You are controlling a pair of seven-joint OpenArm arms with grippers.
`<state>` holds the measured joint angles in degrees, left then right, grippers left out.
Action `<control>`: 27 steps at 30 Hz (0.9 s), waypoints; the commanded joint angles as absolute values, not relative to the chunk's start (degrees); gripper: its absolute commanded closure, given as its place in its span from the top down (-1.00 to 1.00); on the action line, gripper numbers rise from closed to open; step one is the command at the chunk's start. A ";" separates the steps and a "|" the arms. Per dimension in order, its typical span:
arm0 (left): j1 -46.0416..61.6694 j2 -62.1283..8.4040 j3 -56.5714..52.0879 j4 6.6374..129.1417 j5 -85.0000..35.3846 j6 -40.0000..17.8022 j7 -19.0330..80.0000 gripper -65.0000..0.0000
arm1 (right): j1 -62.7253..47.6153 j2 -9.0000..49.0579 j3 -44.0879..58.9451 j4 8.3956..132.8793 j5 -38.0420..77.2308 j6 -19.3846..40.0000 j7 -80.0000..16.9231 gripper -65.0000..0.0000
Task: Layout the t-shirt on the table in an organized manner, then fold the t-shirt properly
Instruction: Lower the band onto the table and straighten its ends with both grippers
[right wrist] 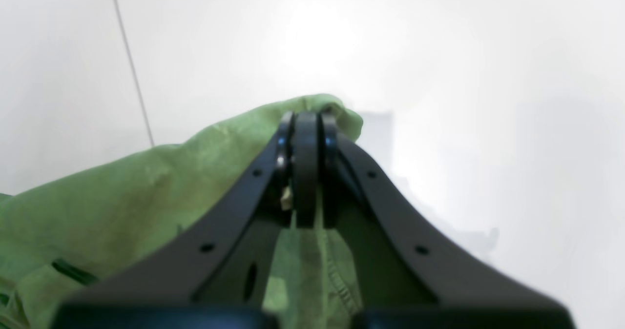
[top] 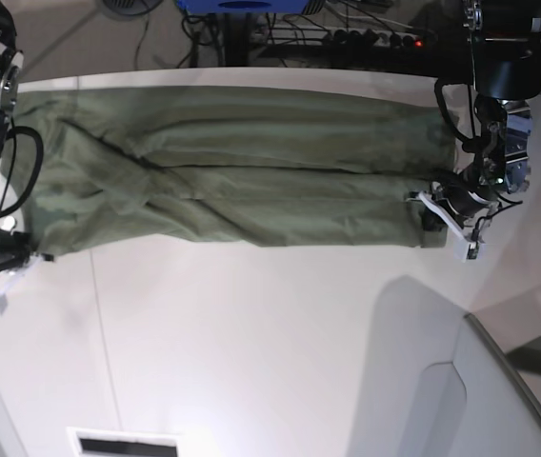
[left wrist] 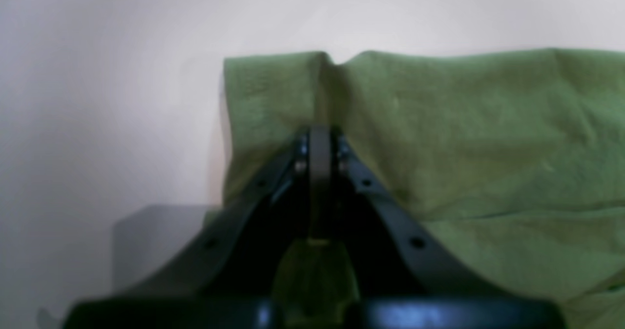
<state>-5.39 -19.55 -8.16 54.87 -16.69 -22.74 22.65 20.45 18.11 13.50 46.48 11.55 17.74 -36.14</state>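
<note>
The olive-green t-shirt (top: pixel 242 171) lies stretched in a long band across the far part of the white table (top: pixel 251 343), with folds along its length. At the shirt's right end in the base view, my left gripper (top: pixel 430 214) is shut on the cloth. The left wrist view shows its jaws together, pinching a ridge of the t-shirt (left wrist: pixel 488 148) at the left gripper (left wrist: pixel 320 136). At the left end, my right gripper (top: pixel 32 255) is shut on the shirt's corner. In the right wrist view the right gripper (right wrist: pixel 306 121) holds a hemmed edge of the t-shirt (right wrist: pixel 122 197).
A grey shadow covers the near right of the table. Cables and a power strip (top: pixel 366 38) lie beyond the far edge. A thin seam line (top: pixel 99 324) runs across the tabletop, and a small slot (top: pixel 123 444) sits at the near edge.
</note>
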 commanded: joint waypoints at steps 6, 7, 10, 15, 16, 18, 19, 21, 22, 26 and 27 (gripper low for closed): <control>-6.02 -20.70 -8.22 55.16 -16.48 -22.90 22.99 -1.00 | 23.08 19.65 13.76 42.24 11.91 12.35 -29.05 -1.00; -5.93 -20.79 -8.31 55.16 -16.48 -22.90 22.99 -1.00 | 23.43 19.74 13.76 40.48 11.91 11.03 -27.47 -1.00; -5.58 -20.88 -8.40 55.16 -16.48 -22.90 22.99 -1.00 | 23.78 19.74 13.76 37.05 11.91 9.71 -22.73 -1.00; -5.32 -21.41 -8.48 55.16 -16.48 -22.90 22.99 -1.00 | 23.78 19.74 13.76 35.38 12.09 9.63 -19.12 -1.00; -5.41 -21.41 -8.48 55.16 -16.48 -22.90 22.99 -1.00 | 23.78 19.74 13.85 35.47 12.09 9.63 -19.03 -1.00; -5.58 -21.41 -8.48 55.16 -16.48 -22.90 22.99 -1.00 | 23.78 19.74 13.85 35.56 12.18 9.54 -18.95 -1.00; -5.76 -21.41 -8.48 55.16 -16.48 -22.90 22.99 -1.00 | 23.87 19.65 13.85 35.56 12.18 9.54 -18.86 -1.00; -5.93 -21.41 -8.48 55.16 -16.48 -22.90 22.99 -1.00 | 24.04 19.65 13.85 35.30 12.18 8.13 -17.27 -1.00; -5.93 -21.32 -8.48 55.16 -16.48 -22.90 22.99 -1.00 | 24.04 19.65 13.85 35.21 12.18 6.90 -16.48 -1.00; -5.93 -21.32 -8.48 55.34 -16.57 -22.90 22.99 -1.00 | 23.96 19.38 13.85 35.30 12.18 4.00 -15.96 -0.97; -5.93 -21.32 -8.57 55.52 -16.57 -22.90 22.99 -1.00 | 23.96 19.38 13.85 35.38 12.18 4.00 -15.96 -0.97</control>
<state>-5.23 -20.45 -8.21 54.76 -16.71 -22.98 22.90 22.31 18.26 13.54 34.44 12.01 4.69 -17.52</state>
